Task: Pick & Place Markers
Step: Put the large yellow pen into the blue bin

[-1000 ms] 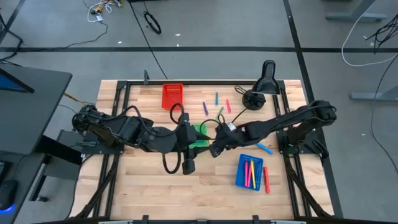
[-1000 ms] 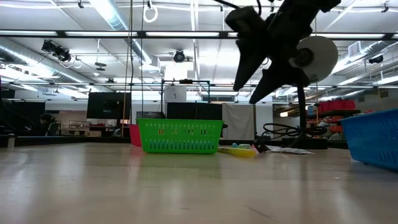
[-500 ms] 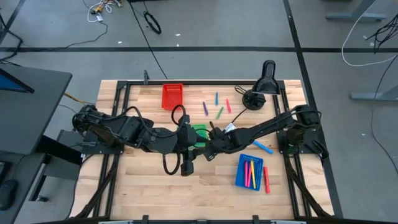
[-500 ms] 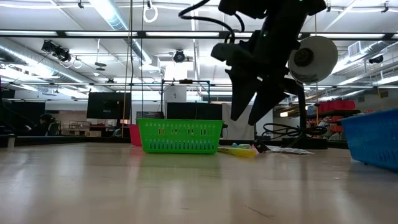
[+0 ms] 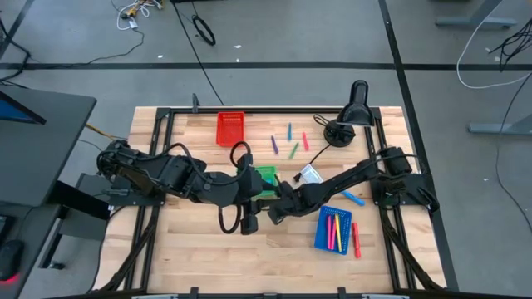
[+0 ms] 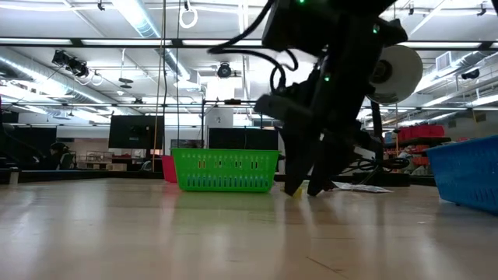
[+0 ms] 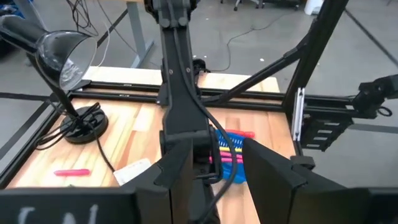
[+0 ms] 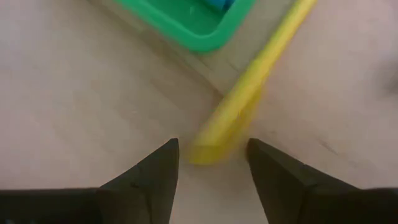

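Two black, six-joint arms on a wooden worktable, their segments rounded and matte, with black cables looping loosely along them. The left gripper [image 5: 249, 223] ends in two dark, wedge-shaped fingers; the right gripper [image 8: 210, 160] carries two dark, wedge-shaped fingers [image 8: 150, 173] tapering to blunt points. Small green lights glow on the right arm's housing.
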You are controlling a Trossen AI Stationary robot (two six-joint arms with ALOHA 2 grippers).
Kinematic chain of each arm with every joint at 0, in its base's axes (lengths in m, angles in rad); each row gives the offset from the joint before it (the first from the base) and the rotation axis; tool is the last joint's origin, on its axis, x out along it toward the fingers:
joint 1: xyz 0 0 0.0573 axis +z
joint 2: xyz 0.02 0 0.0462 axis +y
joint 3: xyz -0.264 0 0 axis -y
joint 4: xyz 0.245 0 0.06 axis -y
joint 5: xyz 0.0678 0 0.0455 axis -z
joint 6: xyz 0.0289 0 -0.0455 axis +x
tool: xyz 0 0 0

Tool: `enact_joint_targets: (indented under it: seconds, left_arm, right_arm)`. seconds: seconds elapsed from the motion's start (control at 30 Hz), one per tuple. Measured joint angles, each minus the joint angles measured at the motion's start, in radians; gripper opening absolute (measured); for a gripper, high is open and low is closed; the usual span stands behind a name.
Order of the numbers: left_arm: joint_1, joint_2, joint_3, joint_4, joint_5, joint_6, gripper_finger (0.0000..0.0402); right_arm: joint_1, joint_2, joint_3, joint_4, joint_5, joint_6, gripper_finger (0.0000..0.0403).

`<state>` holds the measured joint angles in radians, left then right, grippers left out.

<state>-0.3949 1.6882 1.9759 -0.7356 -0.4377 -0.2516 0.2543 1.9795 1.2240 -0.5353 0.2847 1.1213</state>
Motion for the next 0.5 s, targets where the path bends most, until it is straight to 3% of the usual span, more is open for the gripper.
enact_joint_targets:
  seconds: [0.27,0.5]
  left_arm:
    - [-0.002,0.000,0.000,-0.003,0.079,-0.006,0.0145]
    - [-0.002,0.000,0.000,-0.005,0.084,-0.007,0.0145]
  right_arm:
    - [-0.002,0.009,0.002,-0.010,0.013,0.026,0.0199]
    - [-0.012,-0.013,0.051,-0.021,0.019,0.079,0.0199]
